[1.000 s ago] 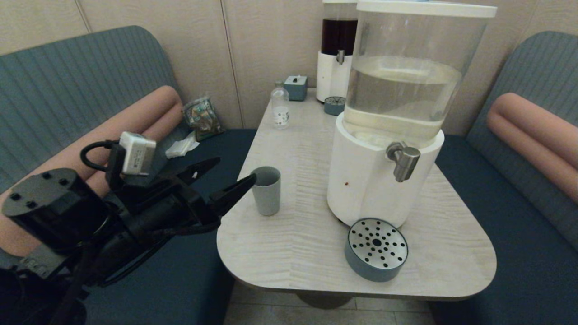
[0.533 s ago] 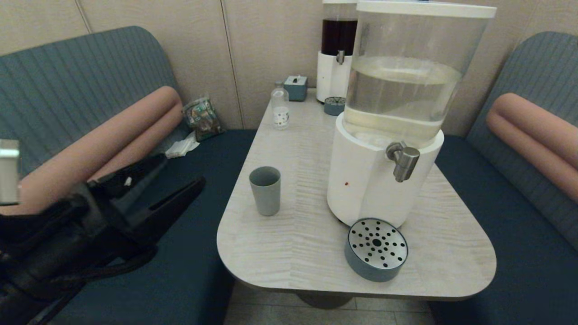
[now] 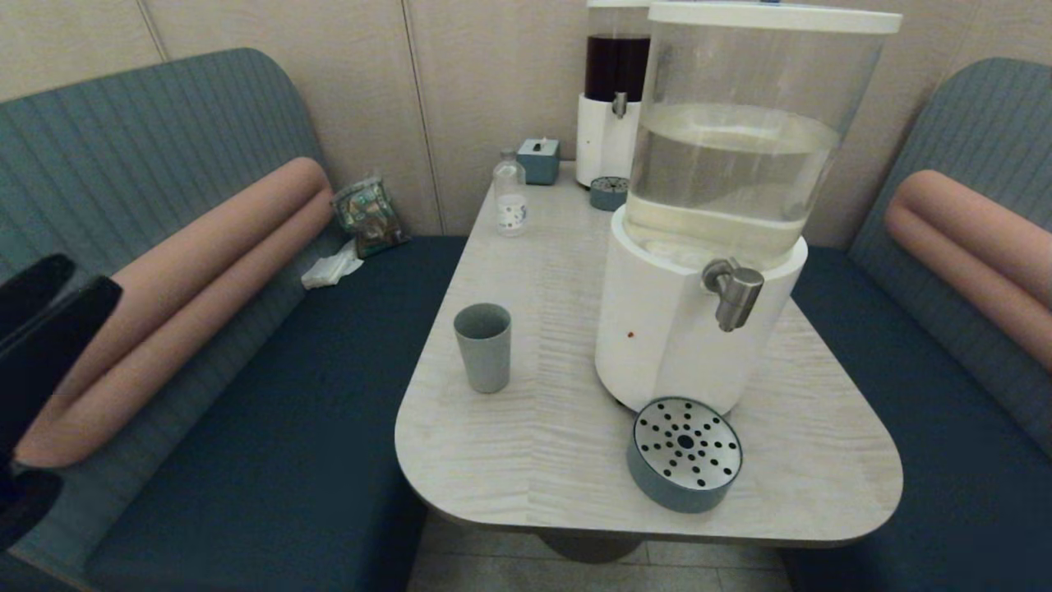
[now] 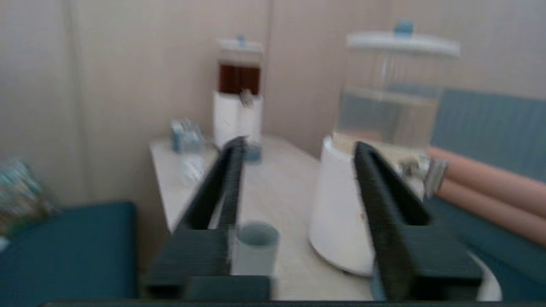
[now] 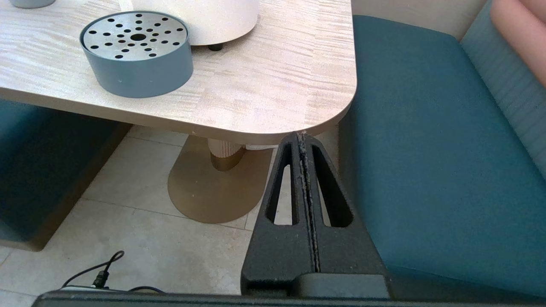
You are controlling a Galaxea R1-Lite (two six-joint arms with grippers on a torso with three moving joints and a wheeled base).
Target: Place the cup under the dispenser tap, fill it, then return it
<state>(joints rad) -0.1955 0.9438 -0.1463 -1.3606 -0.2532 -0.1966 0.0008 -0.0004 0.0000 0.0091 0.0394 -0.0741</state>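
Note:
The grey-blue cup [image 3: 483, 347] stands upright on the table [image 3: 542, 460], left of the big white-based dispenser [image 3: 657, 345]. The dispenser tap [image 3: 734, 292] is a steel spout that points down over a round perforated drip tray [image 3: 685, 452]; nothing stands under it. My left gripper [image 3: 86, 279] is at the far left edge of the head view, over the bench and well away from the cup, open and empty. In the left wrist view the cup [image 4: 256, 249] shows far off between the spread fingers of the left gripper [image 4: 299, 145]. My right gripper [image 5: 302, 136] is shut, parked below the table's near right corner.
A dark-liquid dispenser [image 3: 612, 99], a small drip tray [image 3: 609, 191], a clear bottle [image 3: 510, 193] and a tissue box [image 3: 538, 159] stand at the table's far end. Blue benches flank the table, with a packet [image 3: 370, 214] on the left one. The right wrist view shows the drip tray [image 5: 137, 53].
My left arm has pulled back from beside the cup, leftward and toward me, to the head view's edge. The cup has not moved.

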